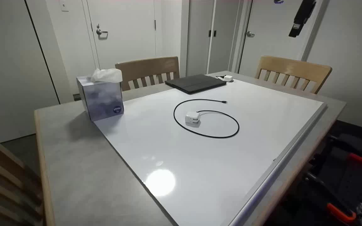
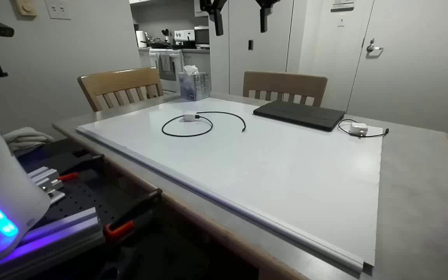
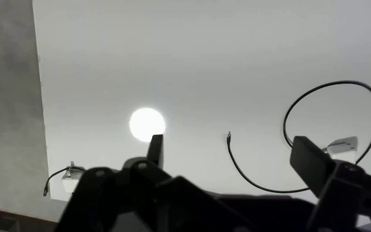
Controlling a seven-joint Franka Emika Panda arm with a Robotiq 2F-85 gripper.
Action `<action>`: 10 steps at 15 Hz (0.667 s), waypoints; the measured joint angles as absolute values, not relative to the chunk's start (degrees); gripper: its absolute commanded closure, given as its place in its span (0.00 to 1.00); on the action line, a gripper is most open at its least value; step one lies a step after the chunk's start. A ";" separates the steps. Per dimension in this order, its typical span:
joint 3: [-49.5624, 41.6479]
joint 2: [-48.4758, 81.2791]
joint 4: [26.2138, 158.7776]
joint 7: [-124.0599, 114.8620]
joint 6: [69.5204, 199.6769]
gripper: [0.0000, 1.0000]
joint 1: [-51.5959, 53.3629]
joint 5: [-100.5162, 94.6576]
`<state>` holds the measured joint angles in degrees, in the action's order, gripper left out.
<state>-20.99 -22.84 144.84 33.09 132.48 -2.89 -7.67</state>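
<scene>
Overhead, the gripper (image 2: 241, 31) gapes above a white board (image 2: 286, 171); chairs (image 2: 286, 81) flank the grey table (image 2: 422, 186).

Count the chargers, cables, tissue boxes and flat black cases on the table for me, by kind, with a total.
White chargers: 2
Black cables: 2
Tissue box: 1
Flat black case: 1
Total: 6

I record a board (image 2: 286, 175) lying on the tabletop (image 2: 422, 186); on the board, a charger (image 1: 191, 118), its cable (image 3: 346, 82) curled around it. Along the board's edge farthest from me: tissue box (image 1: 105, 99), left corner; tablet (image 1: 196, 83), between; second charger (image 2: 358, 129), right corner.
</scene>
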 measured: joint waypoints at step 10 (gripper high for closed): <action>-19.66 -17.65 142.15 37.08 132.36 0.00 -1.03 -2.52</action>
<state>-19.66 -17.65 142.15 37.08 132.36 -1.03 -2.52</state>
